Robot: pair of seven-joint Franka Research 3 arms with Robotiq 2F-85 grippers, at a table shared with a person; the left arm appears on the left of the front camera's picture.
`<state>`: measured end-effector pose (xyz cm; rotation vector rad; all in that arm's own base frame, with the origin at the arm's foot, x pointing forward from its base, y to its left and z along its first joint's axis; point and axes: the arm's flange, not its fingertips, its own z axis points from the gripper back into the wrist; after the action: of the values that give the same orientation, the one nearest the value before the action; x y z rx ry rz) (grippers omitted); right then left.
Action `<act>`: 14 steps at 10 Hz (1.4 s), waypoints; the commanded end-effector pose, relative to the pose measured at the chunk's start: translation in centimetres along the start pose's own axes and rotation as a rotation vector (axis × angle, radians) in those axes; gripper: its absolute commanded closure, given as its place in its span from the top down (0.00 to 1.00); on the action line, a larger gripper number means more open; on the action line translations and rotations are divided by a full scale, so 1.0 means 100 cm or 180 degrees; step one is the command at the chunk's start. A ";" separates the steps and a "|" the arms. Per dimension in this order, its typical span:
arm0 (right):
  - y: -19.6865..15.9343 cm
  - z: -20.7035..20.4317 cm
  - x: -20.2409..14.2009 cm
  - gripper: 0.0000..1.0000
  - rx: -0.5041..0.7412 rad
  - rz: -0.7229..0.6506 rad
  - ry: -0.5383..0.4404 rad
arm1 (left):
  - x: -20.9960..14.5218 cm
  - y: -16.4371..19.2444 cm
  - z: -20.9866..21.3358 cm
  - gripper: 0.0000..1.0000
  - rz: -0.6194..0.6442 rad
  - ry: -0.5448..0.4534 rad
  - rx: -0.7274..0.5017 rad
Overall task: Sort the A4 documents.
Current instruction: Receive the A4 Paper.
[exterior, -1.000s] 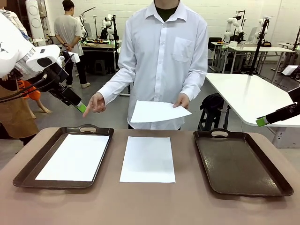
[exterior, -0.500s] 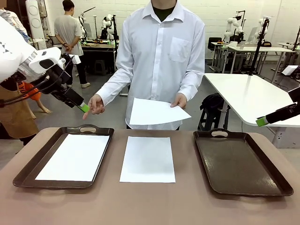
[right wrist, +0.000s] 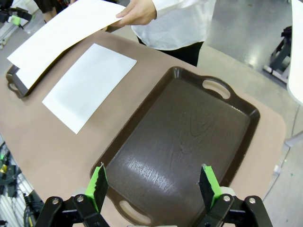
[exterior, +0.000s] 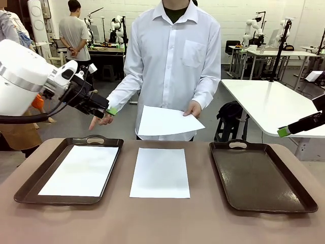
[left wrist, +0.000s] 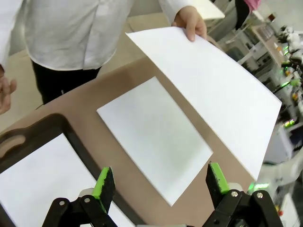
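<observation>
3 white paper sheets are in play. The middle sheet (exterior: 160,173) lies flat on the desk (exterior: 162,223) between 2 dark brown trays and touches neither. The tray sheet (exterior: 78,170) lies flat inside the left tray (exterior: 30,185), with a brown margin showing all round it. The held sheet (exterior: 167,121) hangs in the air over the desk's far edge, pinched at 1 corner by the person's hand (exterior: 193,109) and sagging a little toward the robot. The person's other hand (exterior: 101,120) is pointing, index finger down toward the tray, beside the far handle of the left tray.

The left claw (exterior: 107,110) is raised above the far end of the left tray, just beside that pointing hand, its jaws spread wide with nothing between them. In its wrist view the middle sheet sits straight ahead between the green pads (left wrist: 105,182), with the held sheet up and to the side.

The right claw (right wrist: 154,187) is released too, jaws wide and empty. It is high over the near end of the right tray (right wrist: 180,137), well apart from every sheet. That tray is bare, its whole floor free. Open desk runs along the near edge, in front of both trays.
</observation>
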<state>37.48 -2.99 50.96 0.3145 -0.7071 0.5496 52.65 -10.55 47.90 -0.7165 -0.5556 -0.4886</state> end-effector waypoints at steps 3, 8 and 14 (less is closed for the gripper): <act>-0.002 -0.003 -0.001 1.00 0.0055 0.0006 -0.0031 | 0.007 0.029 -0.043 1.00 0.0763 -0.0494 -0.0477; -0.002 -0.003 -0.001 1.00 0.0055 0.0006 -0.0031 | 0.013 0.025 -0.101 1.00 0.1347 -0.0514 -0.1449; -0.002 -0.003 -0.001 1.00 0.0055 0.0006 -0.0031 | 0.013 0.028 -0.149 1.00 0.1783 -0.0586 -0.1971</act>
<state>37.48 -2.98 50.95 0.3143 -0.7068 0.5497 59.00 -19.22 37.62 -1.4197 -0.3423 -0.0820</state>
